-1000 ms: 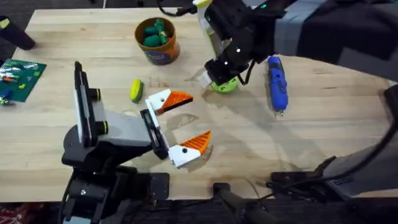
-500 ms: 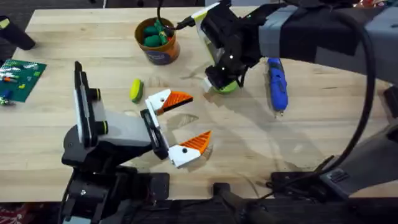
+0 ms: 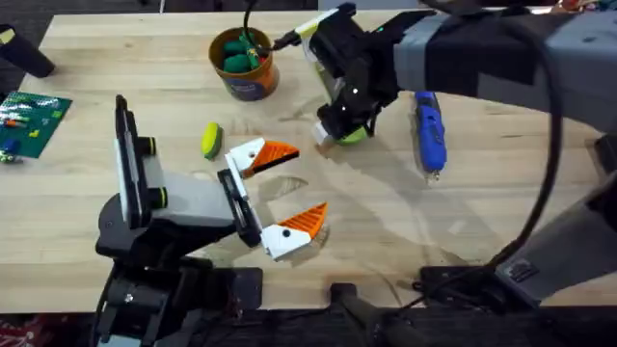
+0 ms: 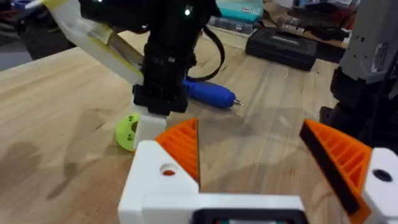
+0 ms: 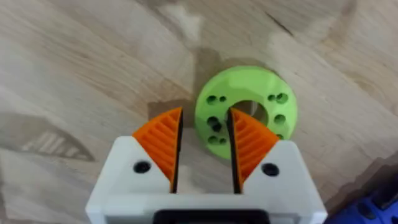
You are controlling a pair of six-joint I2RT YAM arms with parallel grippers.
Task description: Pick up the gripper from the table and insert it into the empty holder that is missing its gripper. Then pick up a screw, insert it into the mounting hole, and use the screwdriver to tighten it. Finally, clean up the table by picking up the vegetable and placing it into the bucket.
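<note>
Right gripper (image 5: 204, 146) hangs low over the lime-green ring (image 5: 246, 111), jaws narrowly apart, straddling one side of its rim, not clamped. Toy vegetable (image 3: 211, 139) lies well left of it, long axis near-to-far, just beside the left gripper (image 3: 289, 186), which gapes empty.

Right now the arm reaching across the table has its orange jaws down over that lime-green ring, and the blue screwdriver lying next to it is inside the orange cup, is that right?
Not quite. The blue screwdriver lies flat on the table, not in the orange cup, which holds green toy pieces. The overhead view shows this. The rest holds: the right gripper is down over the lime-green ring.
</note>
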